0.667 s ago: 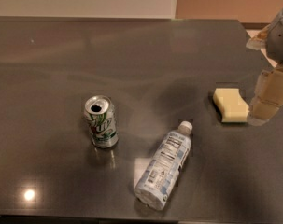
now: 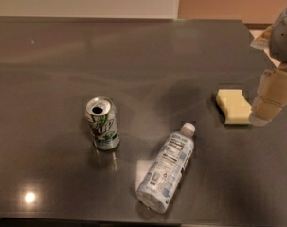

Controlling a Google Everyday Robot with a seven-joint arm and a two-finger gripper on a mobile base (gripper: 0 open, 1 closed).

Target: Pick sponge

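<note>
A robot's gripper [image 2: 266, 109] hangs at the far right edge of a dark grey table [image 2: 62, 56], above and beside the right end of a pale yellow sponge [image 2: 234, 106]. The sponge lies flat on the tabletop, right of centre. The gripper is wide open, but from this angle we cannot tell whether it touches the sponge or stops just short of it.

An opened soda can [image 2: 102, 123] stands upright left of centre, well apart from the sponge. A clear water bottle [image 2: 166, 173] lies on its side in the foreground, its white cap pointing up and to the right toward the sponge. Neither sits between the gripper and the sponge.

As we read it, the pick is at the approach stage. The reach has brought the gripper to the sponge's right side, though we cannot tell whether it is complete. What we see no sign of is a grasp: the sponge rests on the table and shows no lift. Left to do, in our judgement, are whatever remains of the reach, the final placement around the sponge, the squeeze and the lift clear of the table.
</note>
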